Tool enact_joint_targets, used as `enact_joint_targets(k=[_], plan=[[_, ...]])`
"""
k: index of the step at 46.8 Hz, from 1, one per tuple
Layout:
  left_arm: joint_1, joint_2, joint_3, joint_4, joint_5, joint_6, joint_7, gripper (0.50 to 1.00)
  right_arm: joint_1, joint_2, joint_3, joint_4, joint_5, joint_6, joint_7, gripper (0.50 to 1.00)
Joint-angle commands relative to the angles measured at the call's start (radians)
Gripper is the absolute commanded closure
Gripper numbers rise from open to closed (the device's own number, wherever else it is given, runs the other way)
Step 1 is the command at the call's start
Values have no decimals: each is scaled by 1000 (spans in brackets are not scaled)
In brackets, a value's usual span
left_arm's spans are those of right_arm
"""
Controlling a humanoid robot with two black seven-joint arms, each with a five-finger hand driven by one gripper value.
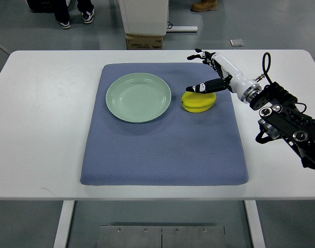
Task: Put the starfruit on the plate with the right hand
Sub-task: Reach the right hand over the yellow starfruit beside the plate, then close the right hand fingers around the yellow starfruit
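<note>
the right hand (pixel 211 72) is hovering spread and empty over the starfruit (pixel 199 101), which is lying at the plate's (pixel 116 106) three o'clock; a shallow grasp risks rolling it away.

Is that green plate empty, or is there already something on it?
Empty. The round pale green plate shows only bare surface; the yellow starfruit lies beside it on the blue mat.

White table (pixel 33 155) on white legs over grey smooth floor (pixel 281 23). Blue-grey mat (pixel 162 155) lies on tabletop. Behind: white cabinet (pixel 144 15), cardboard box (pixel 144 41), people's shoes (pixel 74 15), a tan boot (pixel 205 6). Even light.
</note>
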Motion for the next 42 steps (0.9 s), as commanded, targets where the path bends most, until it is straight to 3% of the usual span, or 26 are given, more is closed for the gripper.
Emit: enact_joint_targets(k=[1,42], plan=[[0,0,0,-1,0,0,0,500,13,-1,-34,-1,-20,-3,1,500],[0,0,0,0,0,0,0,500,79,11,-294,-104,-106,-61,1,507]])
